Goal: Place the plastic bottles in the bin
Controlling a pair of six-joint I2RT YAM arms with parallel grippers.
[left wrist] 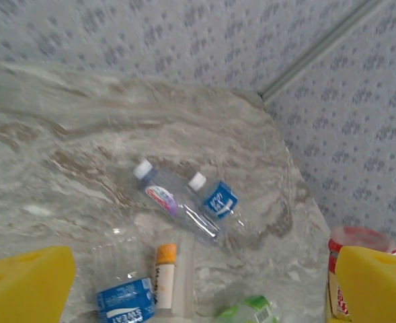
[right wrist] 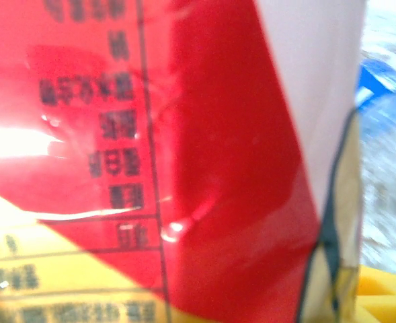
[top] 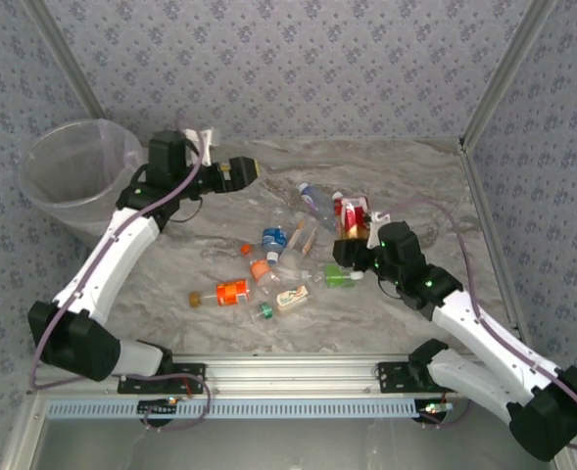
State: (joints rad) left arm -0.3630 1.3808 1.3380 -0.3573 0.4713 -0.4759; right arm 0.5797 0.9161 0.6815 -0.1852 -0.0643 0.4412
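While left fingers (left wrist: 24,286) gape empty, a red-labelled bottle (right wrist: 204,134) masks right fingers (right wrist: 386,296), spread unclear.

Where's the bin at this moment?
In the top view, the bin stands at the far left by the wall, just left of the left arm and well apart from the bottles scattered in the middle.
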